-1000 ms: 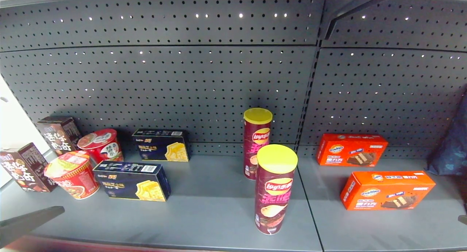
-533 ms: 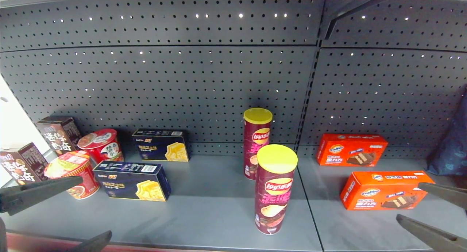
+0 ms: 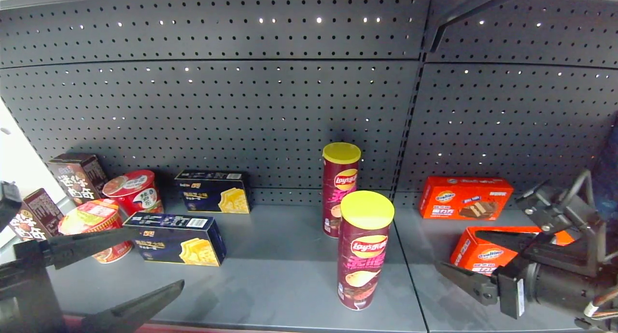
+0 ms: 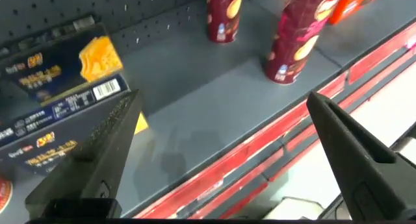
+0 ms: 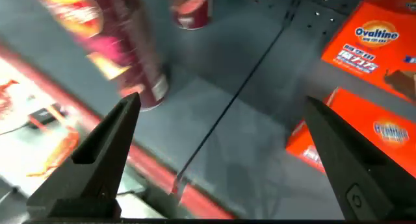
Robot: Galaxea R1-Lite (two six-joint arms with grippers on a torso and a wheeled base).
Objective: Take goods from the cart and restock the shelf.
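Arrival at the shelf [image 3: 280, 275] front within the last second: left gripper [image 3: 161, 256] and right gripper [image 3: 456, 249] both spread and empty, chip can [image 3: 363, 251] upright between them, orange box [image 3: 475, 256] just beyond the right one, so probably nothing in hand to restock yet.

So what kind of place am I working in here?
Most likely a shop aisle, or a mock-up of one: a grey metal shelf with a perforated back panel, a red strip along its front edge, and packaged snacks lined up in rows: chip cans, orange boxes, cup noodles.
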